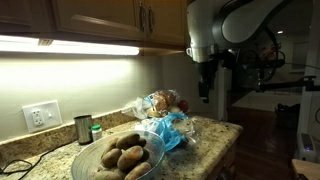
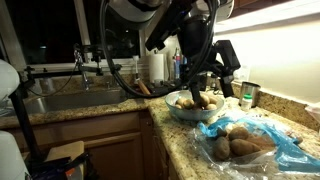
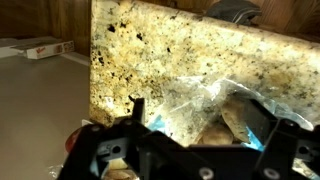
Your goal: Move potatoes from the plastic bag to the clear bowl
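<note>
The clear bowl [image 1: 90, 160] [image 2: 186, 113] stands on the granite counter with several brown potatoes [image 1: 122, 155] [image 2: 196, 101] in it. Beside it lies the crinkled plastic bag [image 1: 168, 128] [image 2: 275, 150] [image 3: 200, 100] with blue parts, and more potatoes [image 2: 236, 142] [image 3: 236, 118] show through it. My gripper [image 1: 204, 92] [image 2: 228, 84] [image 3: 210, 120] hangs open in the air above the bag, holding nothing. In the wrist view the bag and its potatoes lie between and below the two dark fingers [image 3: 138, 106].
A small metal cup [image 1: 83, 128] [image 2: 248, 95] stands by the bowl near the wall. A sink [image 2: 60, 100] lies along the counter. The counter edge [image 3: 92, 70] drops to the floor, where a flat box [image 3: 40, 47] lies. Cabinets hang overhead.
</note>
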